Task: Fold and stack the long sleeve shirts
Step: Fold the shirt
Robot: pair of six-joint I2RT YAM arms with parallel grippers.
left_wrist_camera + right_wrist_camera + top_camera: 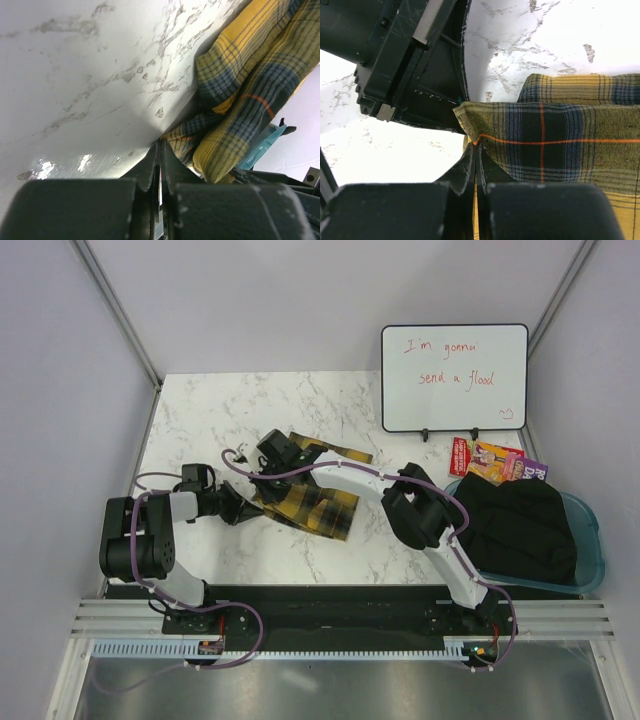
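Two grips on plaid shirt [320, 505], left fingers [145, 170] and right fingers [465, 170] clamped shut, hidden overhead.

Probably a robotics lab test cell: plain white partition walls [60, 390] on metal framing [115, 310], robot arms [345, 478] bolted to a rail [340, 620], marble-pattern table [220, 410], handwritten whiteboard [453, 377].

Whiteboard [454, 377] propped at the back-right corner of the marble table [200, 420], red scribble says "I'm gonna send a flood". Couple of colourful mags/packets [497, 462] lying flat just in front of it. Teal bin [592, 540] at the right edge w/ black fabric [515, 525] piled in, covering its left rim.
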